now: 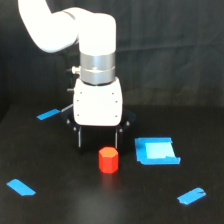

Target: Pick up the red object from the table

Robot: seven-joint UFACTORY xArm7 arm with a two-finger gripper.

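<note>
The red object (pixel 108 159) is a small orange-red hexagonal block standing on the black table (pixel 65 205), near the middle of the exterior view. My gripper (pixel 98 144) hangs from the white arm just behind and above the block. Its two dark fingers (pixel 78 137) point down and stand apart, so it is open with nothing between them. The block sits in front of the finger gap, slightly toward the right finger, and nothing is touching it.
A blue square patch (pixel 156 151) lies right of the block. Blue tape strips lie at the front left (pixel 21 187), the front right (pixel 191 196) and the back left (pixel 49 114). A black backdrop rises behind the table.
</note>
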